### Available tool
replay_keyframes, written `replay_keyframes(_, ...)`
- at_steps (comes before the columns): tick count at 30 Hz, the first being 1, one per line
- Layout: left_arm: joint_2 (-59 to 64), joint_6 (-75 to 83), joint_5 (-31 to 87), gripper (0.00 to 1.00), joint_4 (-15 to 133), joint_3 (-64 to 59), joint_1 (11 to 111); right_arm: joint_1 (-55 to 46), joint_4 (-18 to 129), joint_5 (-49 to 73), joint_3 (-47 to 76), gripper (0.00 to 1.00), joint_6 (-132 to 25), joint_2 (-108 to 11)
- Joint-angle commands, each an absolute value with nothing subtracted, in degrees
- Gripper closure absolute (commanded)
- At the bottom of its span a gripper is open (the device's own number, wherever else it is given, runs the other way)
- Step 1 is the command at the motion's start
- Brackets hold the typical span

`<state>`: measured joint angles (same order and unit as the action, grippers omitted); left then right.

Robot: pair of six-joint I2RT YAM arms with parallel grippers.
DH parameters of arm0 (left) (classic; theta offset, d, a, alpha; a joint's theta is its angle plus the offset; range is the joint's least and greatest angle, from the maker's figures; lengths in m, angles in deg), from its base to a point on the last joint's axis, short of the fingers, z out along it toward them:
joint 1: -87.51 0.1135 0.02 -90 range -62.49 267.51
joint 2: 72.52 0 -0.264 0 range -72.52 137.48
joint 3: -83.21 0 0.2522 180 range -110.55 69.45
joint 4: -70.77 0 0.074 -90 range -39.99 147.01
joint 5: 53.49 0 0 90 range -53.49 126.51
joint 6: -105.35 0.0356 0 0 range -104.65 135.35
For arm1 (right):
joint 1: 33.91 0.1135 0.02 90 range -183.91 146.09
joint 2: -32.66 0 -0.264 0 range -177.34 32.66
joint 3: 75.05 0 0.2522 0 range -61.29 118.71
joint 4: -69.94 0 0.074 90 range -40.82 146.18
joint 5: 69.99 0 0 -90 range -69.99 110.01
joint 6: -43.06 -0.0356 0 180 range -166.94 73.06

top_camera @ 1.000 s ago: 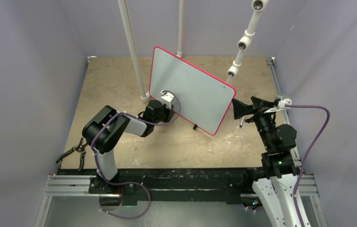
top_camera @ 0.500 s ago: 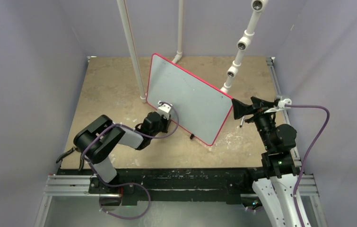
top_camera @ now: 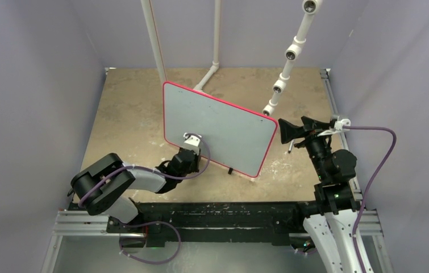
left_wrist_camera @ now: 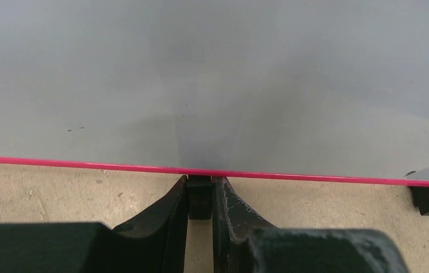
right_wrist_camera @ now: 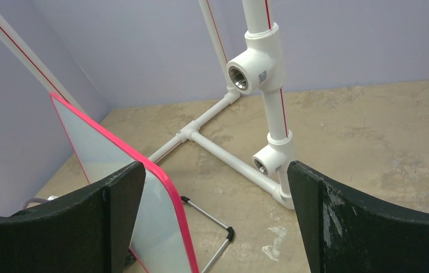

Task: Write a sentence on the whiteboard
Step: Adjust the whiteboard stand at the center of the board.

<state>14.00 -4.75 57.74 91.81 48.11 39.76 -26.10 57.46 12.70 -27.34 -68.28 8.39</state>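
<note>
I judge the glossy, red-rimmed rectangular whiteboard (top_camera: 217, 128) light, stiff, slippery: left jaws rightly pinch its seven-o'clock foot, right jaws spread.

The whiteboard (top_camera: 223, 128) stands nearly upright in the middle. Its glossy grey-white face is turned toward the near side, right end nearer. It has a thin pink-red rim, rounded corners and small black feet (top_camera: 230, 170).
</note>
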Motion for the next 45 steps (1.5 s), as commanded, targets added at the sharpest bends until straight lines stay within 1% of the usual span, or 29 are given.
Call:
replay_keyframes(1, 11.89, -10.42, 62.85, 1.00, 91.80, 48.90, 38.20, -26.21, 58.91, 11.14, -26.44, 0.01, -68.91, 9.48)
replay_keyframes(7, 12.67, -17.55, 69.91, 1.00, 87.85, 47.37, 33.79, -26.20, 59.06, 10.90, -26.59, 0.01, -69.26, 9.69)
replay_keyframes(12, 16.07, -24.79, 77.79, 1.00, 83.26, 43.16, 29.38, -26.24, 58.94, 11.05, -26.53, 0.01, -69.39, 9.81)
replay_keyframes(17, 19.23, -31.28, 81.71, 1.00, 79.32, 39.24, 26.85, -26.19, 58.67, 11.26, -26.61, 0.01, -69.35, 10.08)
replay_keyframes(28, 25.78, -38.68, 87.83, 1.00, 72.47, 28.53, 27.14, -26.19, 58.48, 11.01, -27.33, 0.01, -69.70, 11.19)
replay_keyframes(32, 26.85, -39.67, 86.23, 1.00, 74.01, 28.69, 29.52, -26.18, 57.78, 11.30, -27.02, 0.01, -69.72, 11.89)
replay_keyframes(45, 26.94, -39.18, 86.15, 1.00, 76.67, 30.13, 35.08, -26.23, 58.08, 11.66, -27.76, 0.01, -69.26, 11.45)
